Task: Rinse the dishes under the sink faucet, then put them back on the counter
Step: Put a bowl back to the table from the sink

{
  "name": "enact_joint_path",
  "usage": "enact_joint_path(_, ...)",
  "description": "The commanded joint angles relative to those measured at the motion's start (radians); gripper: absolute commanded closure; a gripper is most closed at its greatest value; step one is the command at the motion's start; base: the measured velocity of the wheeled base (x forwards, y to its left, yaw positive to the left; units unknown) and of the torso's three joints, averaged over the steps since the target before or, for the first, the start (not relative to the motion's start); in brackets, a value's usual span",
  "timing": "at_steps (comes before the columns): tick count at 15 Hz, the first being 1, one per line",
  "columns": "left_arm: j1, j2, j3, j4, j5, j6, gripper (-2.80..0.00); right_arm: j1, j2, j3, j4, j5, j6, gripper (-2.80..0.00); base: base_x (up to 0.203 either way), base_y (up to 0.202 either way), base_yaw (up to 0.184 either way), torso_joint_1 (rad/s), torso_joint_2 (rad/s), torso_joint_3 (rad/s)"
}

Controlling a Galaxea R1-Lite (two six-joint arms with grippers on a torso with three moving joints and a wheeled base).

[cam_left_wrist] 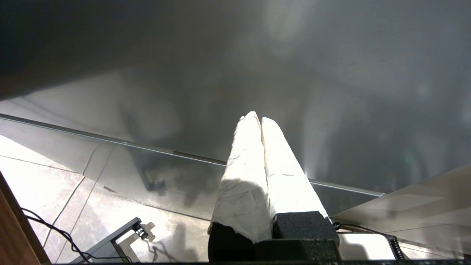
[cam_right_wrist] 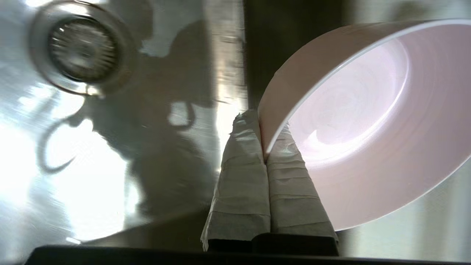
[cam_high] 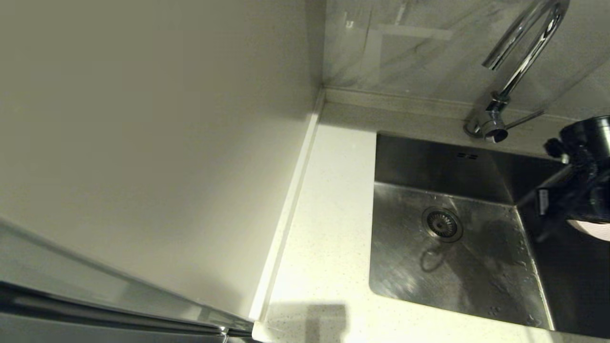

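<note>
My right gripper (cam_right_wrist: 262,127) is shut on the rim of the pale pink bowl (cam_right_wrist: 360,121), one taped finger inside the rim and one outside. The bowl hangs tilted over the right side of the steel sink (cam_high: 476,281), right of the drain strainer (cam_high: 442,224). In the head view only a sliver of the bowl (cam_high: 593,230) shows under the black right arm (cam_high: 584,157). The chrome faucet (cam_high: 517,71) rises behind the sink. The off-white counter (cam_high: 329,219) lies left of the basin. My left gripper (cam_left_wrist: 257,117) is shut on nothing, held in front of a glossy dark grey panel. The blue-grey and mint bowls are out of view.
A cream wall panel (cam_high: 143,143) borders the counter on the left, along a raised strip (cam_high: 290,205). The faucet's thin lever (cam_high: 524,119) sticks out to the right. Two overflow slots (cam_high: 467,156) mark the sink's back wall. Cables (cam_left_wrist: 55,232) lie on the tiled floor.
</note>
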Motion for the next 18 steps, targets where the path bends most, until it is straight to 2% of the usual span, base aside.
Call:
enact_joint_path(1,0.0,-0.003,0.0,0.0,0.0,-0.001,0.0,-0.126,-0.179,0.065,0.003,0.064,-0.114,0.0,0.0,0.0,0.0,0.0,0.0,0.0)
enact_joint_path(5,0.0,-0.003,0.0,0.0,0.0,-0.001,0.0,-0.407,-0.209,0.122,0.005,0.242,-0.263,0.0,0.0,0.0,0.0,0.0,0.0,0.0)
enact_joint_path(7,0.0,-0.003,0.0,0.0,0.0,-0.001,0.0,-0.497,-0.155,0.122,0.0,0.298,-0.293,0.0,0.0,0.0,0.0,0.0,0.0,0.0)
enact_joint_path(13,0.0,-0.004,0.0,0.0,0.0,-0.001,0.0,-0.573,-0.067,0.144,-0.003,0.304,-0.298,0.0,0.0,0.0,0.0,0.0,0.0,0.0)
enact_joint_path(18,0.0,-0.003,0.0,0.0,0.0,-0.001,0.0,-0.61,0.017,0.152,-0.086,0.301,-0.298,0.0,0.0,0.0,0.0,0.0,0.0,0.0)
